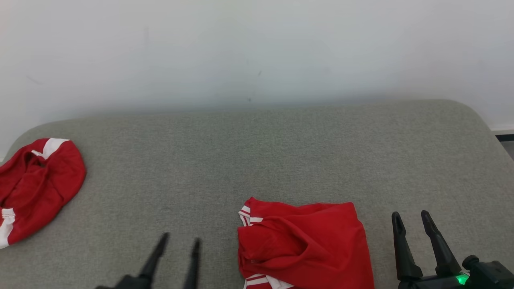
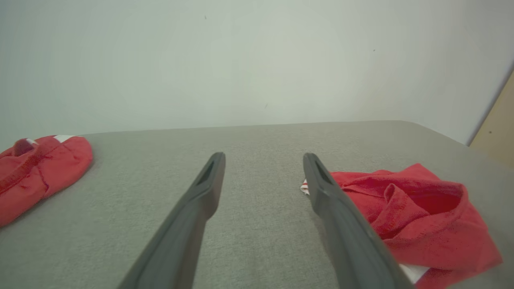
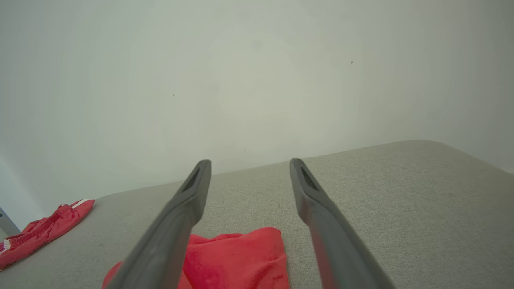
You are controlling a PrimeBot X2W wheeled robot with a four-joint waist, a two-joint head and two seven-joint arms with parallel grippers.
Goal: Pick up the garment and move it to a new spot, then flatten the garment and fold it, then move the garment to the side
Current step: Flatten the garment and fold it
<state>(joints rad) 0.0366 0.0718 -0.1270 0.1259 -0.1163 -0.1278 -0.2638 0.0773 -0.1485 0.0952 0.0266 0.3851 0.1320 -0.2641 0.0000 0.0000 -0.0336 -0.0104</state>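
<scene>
The garment point(image 1: 301, 245) lies in a crumpled heap at the near edge of the table point(image 1: 281, 152), between my two tools and closer to the right one. It is red, with white stripes point(image 1: 245, 214) showing at its far left corner and again at the near hem. The cloth is doubled over itself in soft ridges, so I cannot read its outline or which side is up. It looks thin and limp, and I judge it will sag and trail when lifted. My left tool point(image 1: 180, 237) hovers just beside the heap's left edge, fingers spread wide with nothing between them. My right tool point(image 1: 410, 214) stands near the right edge, apart from the cloth, equally wide and empty. I take this flanking stance as the start of the first step: with one tool on each side I can pinch the heap at two points and carry it off. The broad bare stretch of table beyond the heap looks the likely new spot, with room to flatten. A second garment point(image 1: 38, 184), also red with white trim, sits bunched well apart at the table's left edge, probably set aside, so I should keep clear of it. Behind the table rises a plain pale wall point(image 1: 257, 48).
</scene>
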